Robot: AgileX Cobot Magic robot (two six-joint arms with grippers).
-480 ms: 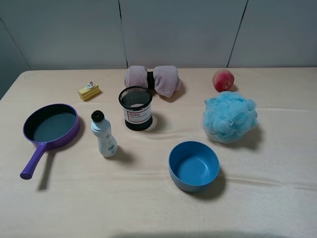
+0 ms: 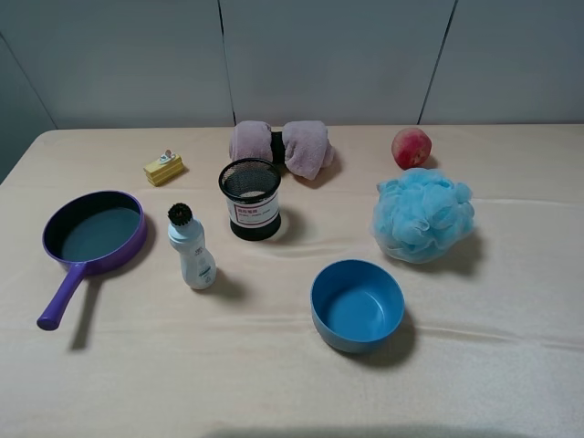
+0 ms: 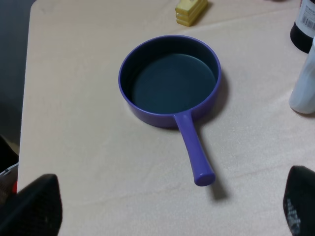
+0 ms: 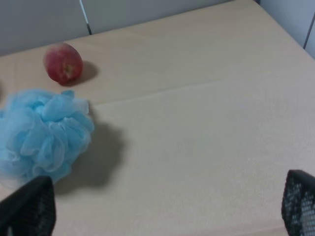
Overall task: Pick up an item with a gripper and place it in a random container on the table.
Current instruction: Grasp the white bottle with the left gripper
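Observation:
The white bottle (image 2: pixel 192 251) with a black ribbed cap stands upright on the beige table (image 2: pixel 137 365), left of centre. The black wire-mesh cup (image 2: pixel 251 198) with a white label stands just behind and to its right. Neither gripper shows in the exterior high view. In the left wrist view my left gripper (image 3: pixel 165 211) is open and empty, fingers wide apart, with the bottle's edge (image 3: pixel 305 83) and the cup's base (image 3: pixel 305 24) at the frame border. My right gripper (image 4: pixel 162 209) is open and empty over bare table.
A purple pan (image 2: pixel 94 233) lies left of the bottle, ahead of the left gripper (image 3: pixel 170 81). A yellow block (image 2: pixel 163 168), a pink towel roll (image 2: pixel 283 146), a red apple (image 2: pixel 411 147), a blue mesh sponge (image 2: pixel 422 215) and a blue bowl (image 2: pixel 357 305) stand around.

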